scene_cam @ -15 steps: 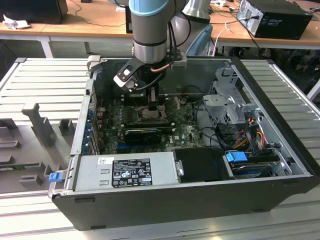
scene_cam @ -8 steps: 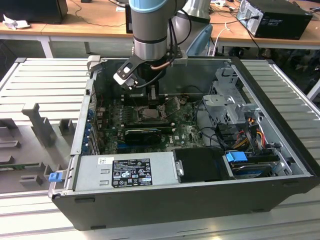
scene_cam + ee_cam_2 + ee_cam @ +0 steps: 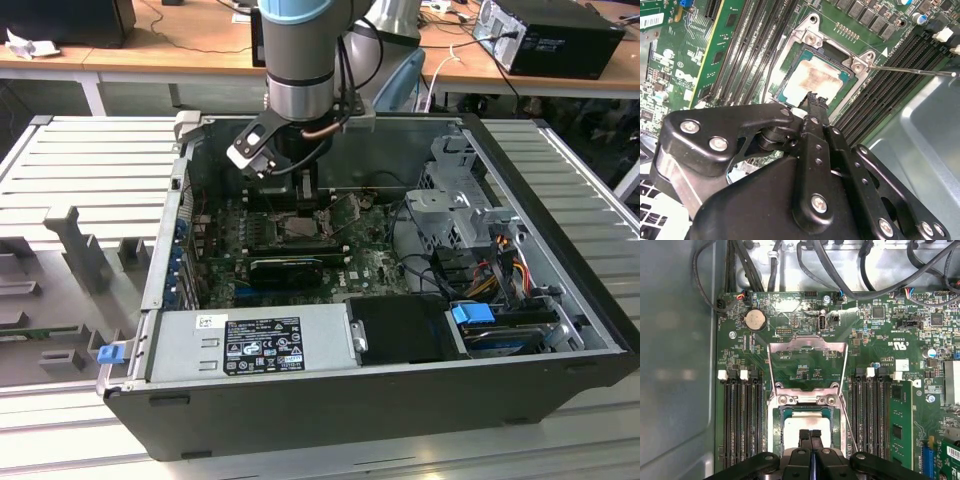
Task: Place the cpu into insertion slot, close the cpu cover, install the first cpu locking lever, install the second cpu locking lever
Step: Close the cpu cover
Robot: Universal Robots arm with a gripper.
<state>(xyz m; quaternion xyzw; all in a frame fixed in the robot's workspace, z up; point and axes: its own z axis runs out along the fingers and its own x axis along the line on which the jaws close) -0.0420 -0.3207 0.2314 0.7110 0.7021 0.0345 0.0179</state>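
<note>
**CPU SEATED FLAT IN SLOT, COVER RAISED**

In the exterior view the open computer case [image 3: 300,410] fills the centre of the frame. The cpu [image 3: 300,228] sits at centre, below the arm. It lies flat in the insertion slot [image 3: 840,57], metal face up and edges square to the slot. Being square, it has no long axis. Memory slots [image 3: 740,415] flank it on both sides. The cpu cover [image 3: 807,343] stands raised on its hinge edge. A thin lever rod [image 3: 910,70] lies free across the memory slots. The gripper [image 3: 810,436] has its fingers pressed together, holding nothing, tips at the cpu face. A drive cage [image 3: 455,195] stands at centre right
</note>
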